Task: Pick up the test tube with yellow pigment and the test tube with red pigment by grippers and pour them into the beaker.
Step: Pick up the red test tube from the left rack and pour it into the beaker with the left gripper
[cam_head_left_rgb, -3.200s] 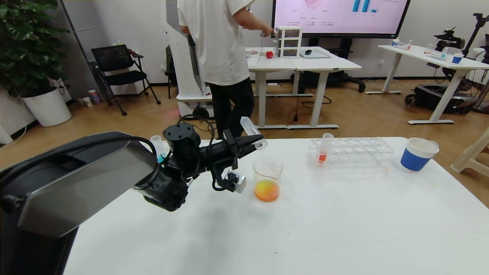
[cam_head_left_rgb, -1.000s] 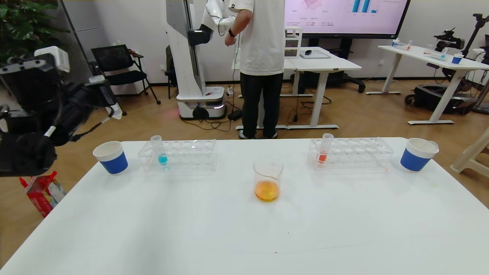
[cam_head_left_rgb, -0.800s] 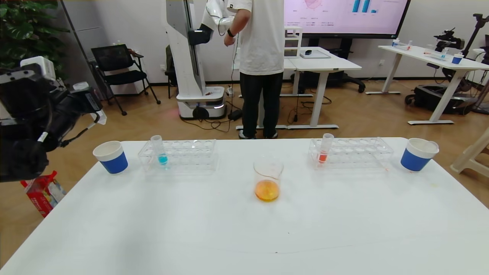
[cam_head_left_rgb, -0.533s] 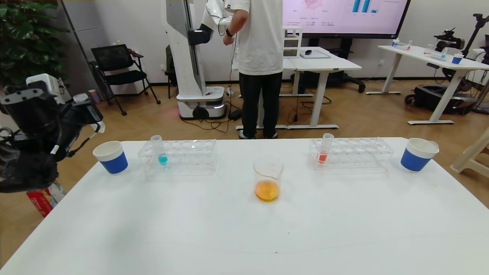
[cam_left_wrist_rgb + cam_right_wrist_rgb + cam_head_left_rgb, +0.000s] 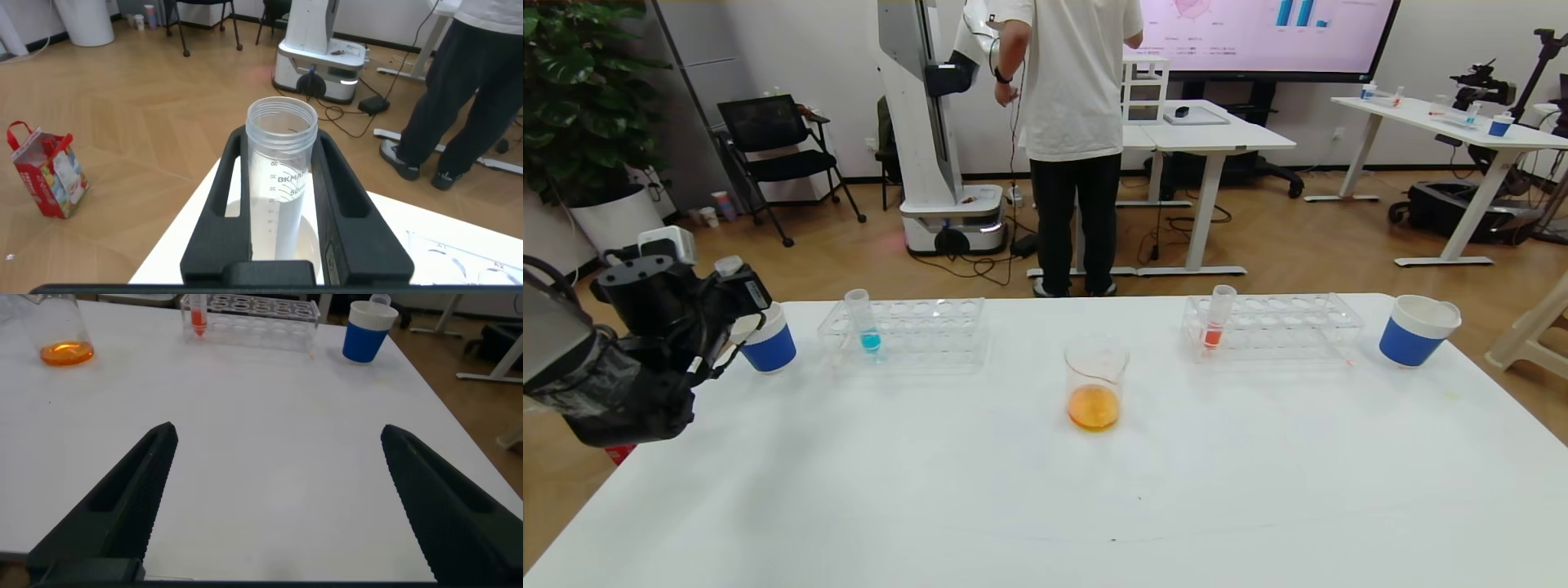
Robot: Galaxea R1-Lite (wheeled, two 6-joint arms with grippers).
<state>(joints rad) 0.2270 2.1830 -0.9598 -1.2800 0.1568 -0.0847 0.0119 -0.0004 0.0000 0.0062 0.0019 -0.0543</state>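
My left gripper (image 5: pixel 737 287) is at the table's left edge, shut on an empty clear test tube (image 5: pixel 728 266), held upright over the left blue-and-white paper cup (image 5: pixel 770 347). In the left wrist view the tube (image 5: pixel 282 188) stands between the black fingers (image 5: pixel 214 204), above the cup's white inside (image 5: pixel 307 242). No tube shows yellow liquid. The beaker (image 5: pixel 1094 384) at the table's middle holds orange liquid. The red-pigment tube (image 5: pixel 1217 320) stands in the right rack (image 5: pixel 1286 328). My right gripper (image 5: pixel 278 431) is open and empty above bare table, out of the head view.
A blue-liquid tube (image 5: pixel 864 321) stands in the left rack (image 5: pixel 927 328). A second paper cup (image 5: pixel 1417 329) is at the far right. A person (image 5: pixel 1074 122) stands behind the table. The right wrist view shows the beaker (image 5: pixel 64 335), red tube (image 5: pixel 197 314) and cup (image 5: pixel 368 331).
My left arm has swung from above the beaker to the left edge, then come down with the empty tube onto the left paper cup. The person has shifted behind the table.
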